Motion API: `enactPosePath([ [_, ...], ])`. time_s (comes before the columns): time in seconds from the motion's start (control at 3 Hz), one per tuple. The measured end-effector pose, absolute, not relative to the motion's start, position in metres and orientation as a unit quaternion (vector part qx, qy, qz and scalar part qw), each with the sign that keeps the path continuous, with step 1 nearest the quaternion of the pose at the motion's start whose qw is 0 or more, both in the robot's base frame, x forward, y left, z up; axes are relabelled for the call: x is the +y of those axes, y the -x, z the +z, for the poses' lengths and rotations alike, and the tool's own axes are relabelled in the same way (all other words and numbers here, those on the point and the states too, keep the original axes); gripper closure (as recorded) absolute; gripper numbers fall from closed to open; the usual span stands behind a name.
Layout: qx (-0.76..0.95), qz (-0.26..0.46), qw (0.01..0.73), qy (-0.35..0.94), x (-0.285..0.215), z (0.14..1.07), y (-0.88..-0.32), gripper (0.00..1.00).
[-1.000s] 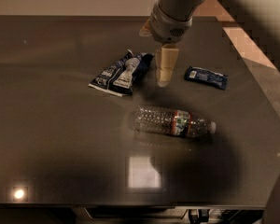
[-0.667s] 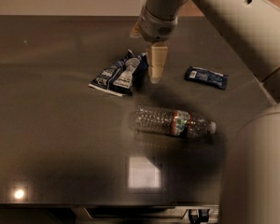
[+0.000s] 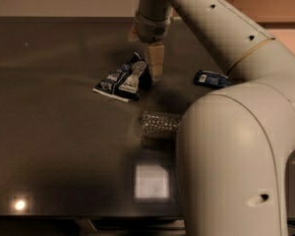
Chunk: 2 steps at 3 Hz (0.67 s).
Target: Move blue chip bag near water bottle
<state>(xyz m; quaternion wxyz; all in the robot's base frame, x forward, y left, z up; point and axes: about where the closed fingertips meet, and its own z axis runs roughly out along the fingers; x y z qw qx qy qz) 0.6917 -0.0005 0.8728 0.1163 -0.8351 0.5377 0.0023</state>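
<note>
The blue chip bag (image 3: 120, 80) lies crumpled on the dark table (image 3: 59, 132), left of centre, dark navy with white panels. My gripper (image 3: 155, 69) hangs down from above, right at the bag's upper right end, close to it or touching it. The water bottle (image 3: 160, 125) lies on its side below and to the right of the bag. Only its clear ribbed bottom end shows. Its cap and label are hidden behind my arm.
A small flat bright-blue wrapped bar (image 3: 212, 78) lies to the right of the gripper. My large pale arm (image 3: 231, 161) fills the lower right of the view and hides that part of the table. The table's front edge (image 3: 88, 218) runs along the bottom.
My gripper has moved left and sits at the chip bag's right end. My arm has swung in front of the camera and covers most of the bottle. The bag and bottle have not moved.
</note>
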Motion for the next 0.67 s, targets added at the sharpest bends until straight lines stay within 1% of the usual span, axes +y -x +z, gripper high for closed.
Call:
enactPosePath([
  [0.33,0.518,-0.004,0.102,0.849,0.0076,0.8604,-0.7035,0.00],
  [0.67,0.504,-0.011,0.084,0.860,0.0138,0.8507,-0.7056,0.18],
])
